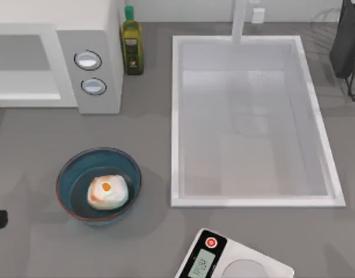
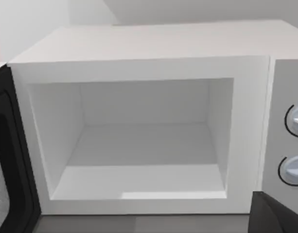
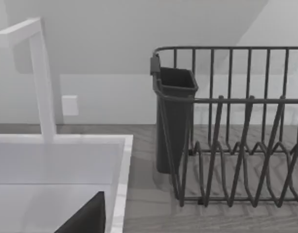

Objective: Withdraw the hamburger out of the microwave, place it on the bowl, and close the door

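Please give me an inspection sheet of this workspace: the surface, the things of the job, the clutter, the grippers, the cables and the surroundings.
Surface: grey countertop, with a white sink set into it at the right.
Job's things: hamburger lies in the bowl; microwave cavity is empty; door stands open.
Clutter: olive oil bottle beside the microwave; digital scale at the near edge; dark dish rack with a cutlery cup right of the sink.
Grippers: a dark part, perhaps of the left arm, at the left edge; fingers not judged.
Cables: nothing seen.
Surroundings: white faucet; pale wall with an outlet.
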